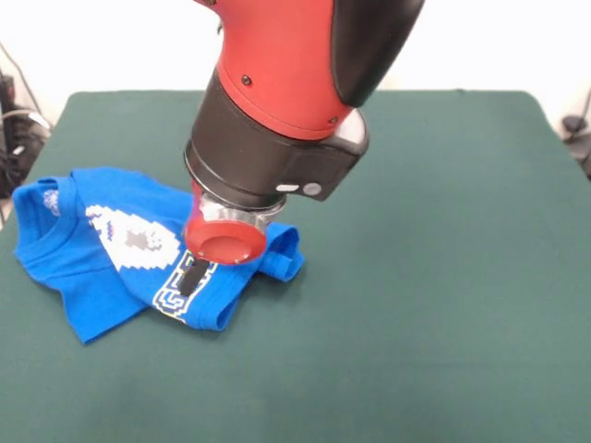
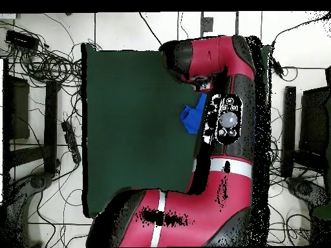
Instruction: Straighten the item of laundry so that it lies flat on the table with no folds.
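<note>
Front view: my arm (image 1: 286,101) descends over the item of laundry (image 1: 111,254), a blue T-shirt lying crumpled toward nine o'clock on the table (image 1: 443,277). The collar points to nine o'clock; the hem end bunches under my wrist flange at about four o'clock of the shirt. My gripper (image 1: 226,242) is mostly hidden behind the red flange, so I cannot tell how my jaws stand.

Overhead view: my arm covers nearly all of the shirt; only a blue corner (image 2: 192,117) shows beside it, at three o'clock on the green top (image 2: 129,129).

Risk, as I judge it: pinching several layers at the bunched hem would drag the whole shirt, deepening folds rather than flattening them.
</note>
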